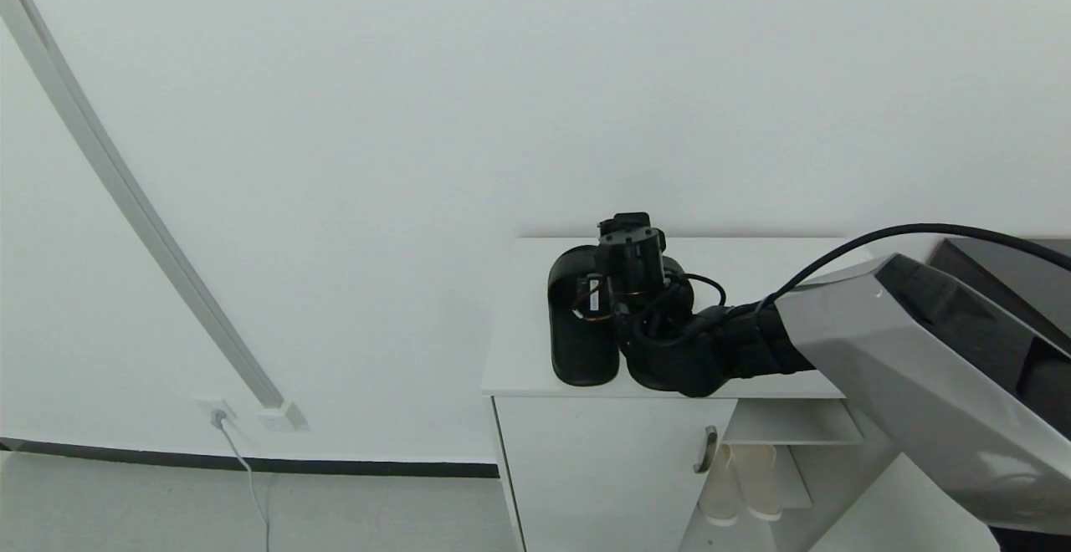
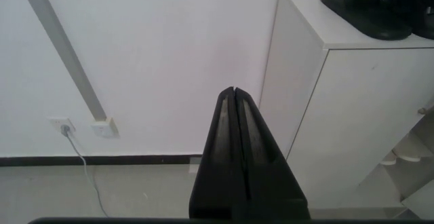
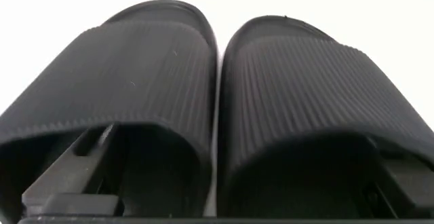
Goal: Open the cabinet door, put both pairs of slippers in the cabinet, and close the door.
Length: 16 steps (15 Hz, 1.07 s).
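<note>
A pair of black slippers (image 1: 581,326) lies on top of the white cabinet (image 1: 753,263), near its left front corner. My right gripper (image 1: 621,305) hangs over the pair, partly hiding the right-hand slipper. In the right wrist view both ribbed black slippers (image 3: 156,68) loom close, and the right gripper (image 3: 217,190) is open, with one finger (image 3: 68,180) under each strap. A pair of white slippers (image 1: 740,485) stands on a shelf in the cabinet's open right half. My left gripper (image 2: 234,115) is shut and holds nothing, low and left of the cabinet (image 2: 352,102).
The cabinet's left door (image 1: 602,477) is closed, its handle (image 1: 709,449) at the right edge. A wall socket with a hanging cable (image 1: 219,415) and a slanted grey strip (image 1: 125,192) sit on the wall to the left. Open floor lies left of the cabinet.
</note>
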Tool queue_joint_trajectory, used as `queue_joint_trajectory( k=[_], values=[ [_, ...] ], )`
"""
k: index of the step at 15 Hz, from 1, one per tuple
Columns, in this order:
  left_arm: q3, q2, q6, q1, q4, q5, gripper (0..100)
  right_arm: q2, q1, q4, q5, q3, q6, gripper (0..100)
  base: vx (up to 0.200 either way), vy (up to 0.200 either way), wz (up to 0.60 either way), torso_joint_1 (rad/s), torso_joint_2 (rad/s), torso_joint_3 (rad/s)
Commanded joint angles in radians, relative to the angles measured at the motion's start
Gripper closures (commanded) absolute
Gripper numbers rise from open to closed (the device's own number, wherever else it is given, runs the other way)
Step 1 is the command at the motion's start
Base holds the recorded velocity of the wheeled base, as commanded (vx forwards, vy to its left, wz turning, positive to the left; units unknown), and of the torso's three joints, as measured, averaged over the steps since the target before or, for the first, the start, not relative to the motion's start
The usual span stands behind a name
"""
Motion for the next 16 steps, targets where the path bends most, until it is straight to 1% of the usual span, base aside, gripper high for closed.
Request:
queue_joint_trajectory(
  k=[1, 2, 8, 11, 12, 14, 15, 16],
  values=[
    [0.000, 0.001, 0.000, 0.000, 0.000, 0.000, 100, 0.032, -0.006, 0.010, 0.000, -0.032, 0.001, 0, 0.000, 0.000, 0.00, 0.000, 0.00, 0.000],
    [0.000, 0.001, 0.000, 0.000, 0.000, 0.000, 100, 0.032, -0.004, 0.010, 0.000, -0.032, 0.001, 100, 0.000, 0.000, 0.00, 0.000, 0.00, 0.000],
    [0.000, 0.001, 0.000, 0.000, 0.000, 0.000, 100, 0.015, -0.001, 0.008, -0.005, -0.029, 0.001, 100, 0.000, 0.000, 0.00, 0.000, 0.00, 0.000],
    [0.000, 0.001, 0.000, 0.000, 0.000, 0.000, 100, -0.029, 0.002, 0.010, -0.006, -0.009, 0.001, 100, 0.000, 0.000, 0.00, 0.000, 0.00, 0.000],
    [0.000, 0.001, 0.000, 0.000, 0.000, 0.000, 100, -0.049, 0.003, 0.010, -0.005, 0.013, 0.001, 100, 0.000, 0.000, 0.00, 0.000, 0.00, 0.000],
    [0.000, 0.001, 0.000, 0.000, 0.000, -0.001, 100, -0.157, 0.022, 0.001, 0.040, 0.138, -0.011, 100, 0.000, 0.000, 0.00, 0.000, 0.00, 0.000],
    [0.000, 0.001, 0.000, 0.000, 0.000, 0.000, 100, -0.167, 0.023, 0.001, 0.044, 0.154, -0.012, 100, 0.000, 0.000, 0.00, 0.000, 0.00, 0.000],
    [0.000, 0.001, 0.000, 0.000, 0.000, -0.001, 100, -0.259, 0.035, -0.022, 0.083, 0.260, -0.017, 100, 0.000, 0.000, 0.00, 0.000, 0.00, 0.000]
  ],
)
